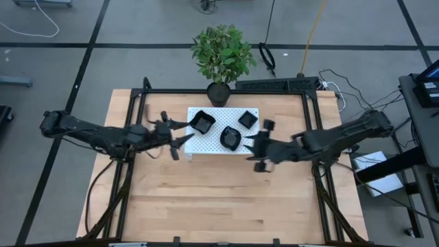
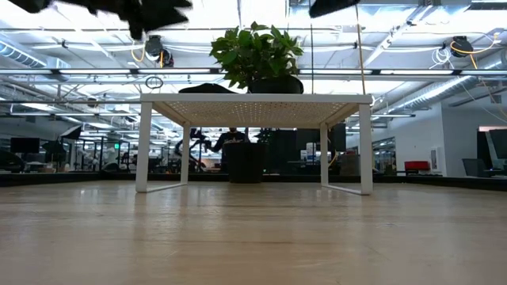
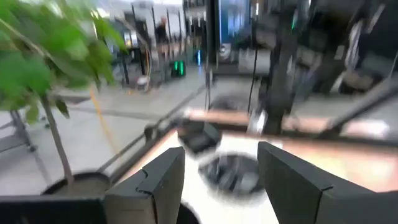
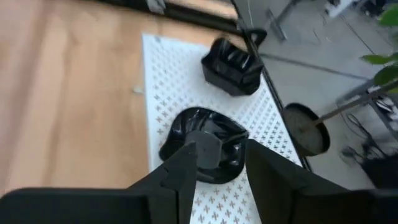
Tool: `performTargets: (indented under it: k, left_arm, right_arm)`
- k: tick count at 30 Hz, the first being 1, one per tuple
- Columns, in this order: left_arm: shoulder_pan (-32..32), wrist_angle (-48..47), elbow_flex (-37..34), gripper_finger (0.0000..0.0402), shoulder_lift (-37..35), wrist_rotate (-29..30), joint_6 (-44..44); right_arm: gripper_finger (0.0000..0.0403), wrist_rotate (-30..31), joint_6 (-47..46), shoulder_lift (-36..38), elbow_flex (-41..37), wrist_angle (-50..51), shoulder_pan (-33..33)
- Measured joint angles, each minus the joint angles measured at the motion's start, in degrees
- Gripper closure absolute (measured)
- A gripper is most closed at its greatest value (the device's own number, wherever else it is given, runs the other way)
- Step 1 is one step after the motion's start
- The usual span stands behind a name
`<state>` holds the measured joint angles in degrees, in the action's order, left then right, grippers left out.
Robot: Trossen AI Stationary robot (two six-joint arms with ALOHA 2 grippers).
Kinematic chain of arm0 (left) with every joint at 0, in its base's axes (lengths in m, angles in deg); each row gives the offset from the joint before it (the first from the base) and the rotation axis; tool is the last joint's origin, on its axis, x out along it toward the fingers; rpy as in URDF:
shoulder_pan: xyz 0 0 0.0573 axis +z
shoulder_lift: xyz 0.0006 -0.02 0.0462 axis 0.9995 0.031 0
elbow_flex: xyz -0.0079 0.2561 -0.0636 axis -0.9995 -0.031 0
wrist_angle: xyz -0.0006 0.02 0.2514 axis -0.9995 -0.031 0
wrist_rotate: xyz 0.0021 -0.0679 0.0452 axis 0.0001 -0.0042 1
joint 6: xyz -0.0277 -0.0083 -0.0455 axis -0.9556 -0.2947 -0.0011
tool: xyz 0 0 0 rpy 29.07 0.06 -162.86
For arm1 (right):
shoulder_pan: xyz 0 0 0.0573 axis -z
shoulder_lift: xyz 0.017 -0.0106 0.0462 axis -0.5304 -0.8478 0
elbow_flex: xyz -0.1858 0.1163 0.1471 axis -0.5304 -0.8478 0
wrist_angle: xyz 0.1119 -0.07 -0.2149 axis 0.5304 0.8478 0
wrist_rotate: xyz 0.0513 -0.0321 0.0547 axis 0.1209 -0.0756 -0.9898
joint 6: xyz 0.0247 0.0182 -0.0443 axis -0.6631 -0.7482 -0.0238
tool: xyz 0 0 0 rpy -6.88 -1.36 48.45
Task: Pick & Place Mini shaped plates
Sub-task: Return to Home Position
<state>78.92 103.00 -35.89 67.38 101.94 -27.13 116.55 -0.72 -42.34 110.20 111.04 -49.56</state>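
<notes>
Three glossy black mini shaped plates, or small stacks of them, rest on a white perforated platform (image 1: pixel 218 145): a square one (image 1: pixel 202 122) at its left, a square one (image 1: pixel 247 120) at its far right, and a rounded leaf-shaped one (image 1: pixel 231 138) in front. My left gripper (image 1: pixel 184 134) is open and hovers at the platform's left edge, pointing right across it (image 3: pixel 221 180). My right gripper (image 1: pixel 251 144) is open just right of the leaf-shaped plate (image 4: pixel 205 146). Its fingers (image 4: pixel 186 165) stop short of that plate's nearer rim, in the air.
The platform stands on thin white legs (image 2: pixel 144 146) above the wooden table (image 1: pixel 219 199). A potted plant (image 1: pixel 221 58) sits at the table's far edge, just behind the platform. Black frame rails (image 1: pixel 312 137) run along the table's sides. Bare wood lies toward the near edge.
</notes>
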Motion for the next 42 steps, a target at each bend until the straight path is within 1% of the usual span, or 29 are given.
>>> performTargets:
  k: [2,3,6,8,11,13,16,20,23,28,30,32,38,42]
  left_arm:
    - [-1.0,-1.0,0.4,0.0195,-3.9,0.7,-1.9]
    - [-1.5,-3.4,0.4,0.0195,-6.3,0.6,-3.1]
    - [-3.3,-12.3,0.4,0.0195,-12.6,-3.4,-3.8]
    - [-4.5,-16.5,0.3,0.0195,-16.4,-5.3,-3.8]
    - [-5.9,-21.1,0.3,0.0195,-21.3,-4.8,-3.6]
    - [-6.1,-23.9,0.3,0.0195,-23.2,-4.6,-3.1]
    - [-6.1,-26.3,0.3,0.0195,-24.9,-3.2,0.6]
    - [-6.1,-26.6,0.3,0.0195,-25.0,-2.0,1.8]
    - [-6.1,-26.6,0.3,0.0195,-25.0,-1.8,1.9]
    - [-6.1,-27.8,0.3,0.0195,-25.0,-1.8,0.7]
    - [-6.1,-30.2,0.3,0.0195,-24.9,-2.4,0.4]
    - [-6.1,-30.2,-0.8,0.0195,-25.0,-3.2,-0.4]
    - [-6.1,-20.7,-9.1,0.0195,-25.1,-3.3,-3.0]
    - [-6.1,-13.1,-15.0,0.0195,-25.1,-3.2,-3.2]
  right_arm:
    - [0.0283,-0.2,-0.4,4.4,-1.9,-0.4,-0.9]
    - [0.0284,-0.2,-0.6,6.9,-3.3,-1.1,-1.4]
    - [0.0286,-0.1,-1.9,15.2,-8.5,-4.8,-2.7]
    - [0.0286,-0.2,-3.9,21.1,-11.8,-5.5,-3.4]
    - [0.0286,-0.3,-8.0,29.4,-18.0,-6.1,-4.5]
    - [0.0286,-0.3,-8.0,34.6,-22.2,-6.4,-4.6]
    - [0.0287,-0.3,-8.9,41.6,-29.4,-6.3,-4.6]
    - [0.0287,-0.4,-11.7,49.0,-39.4,-8.1,-4.6]
    - [0.0287,-0.5,-11.3,53.0,-45.8,-13.4,-4.6]
    - [0.0287,-6.4,-8.4,57.7,-53.0,-23.3,-4.6]
    - [0.0287,-7.5,-7.4,58.9,-55.3,-26.4,-4.6]
    - [0.0287,-7.7,-6.3,59.8,-57.5,-29.6,-4.6]
    - [0.0287,-7.9,-5.1,61.3,-63.7,-39.3,-4.6]
    - [0.0287,-9.3,-5.3,61.9,-66.0,-41.8,-4.6]
